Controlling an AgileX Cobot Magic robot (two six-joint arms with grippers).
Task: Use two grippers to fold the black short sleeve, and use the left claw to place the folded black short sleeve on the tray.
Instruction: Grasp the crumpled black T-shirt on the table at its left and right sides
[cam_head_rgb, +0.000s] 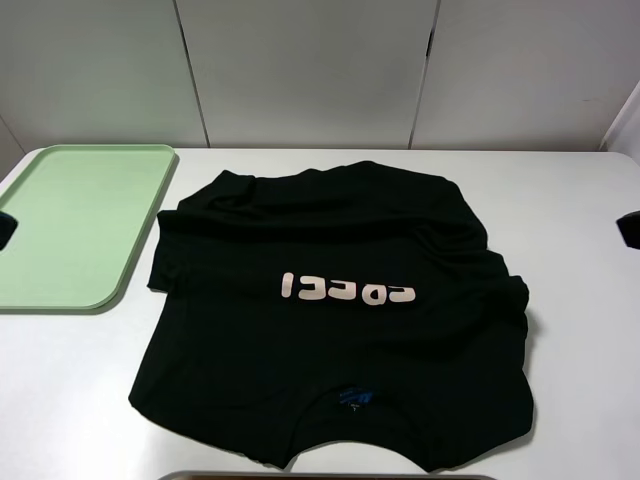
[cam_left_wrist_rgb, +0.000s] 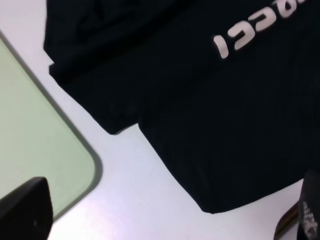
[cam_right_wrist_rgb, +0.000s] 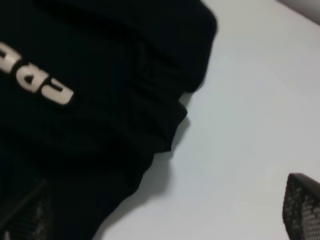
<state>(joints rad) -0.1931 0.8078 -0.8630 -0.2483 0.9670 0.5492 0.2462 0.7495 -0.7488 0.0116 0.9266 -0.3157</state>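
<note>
The black short sleeve lies spread flat on the white table. Its pale pink lettering faces up, and the blue neck label is near the front edge. The pale green tray sits at the far left, empty, just apart from the shirt's left sleeve. My left gripper shows only as a dark tip at the left edge, over the tray. In its wrist view it is open, above the shirt's left side and the tray corner. My right gripper is at the right edge. It is open above the shirt's right sleeve.
The white table extends right of the shirt and behind it to grey wall panels. A thin grey-brown strip runs along the front edge under the shirt's collar end.
</note>
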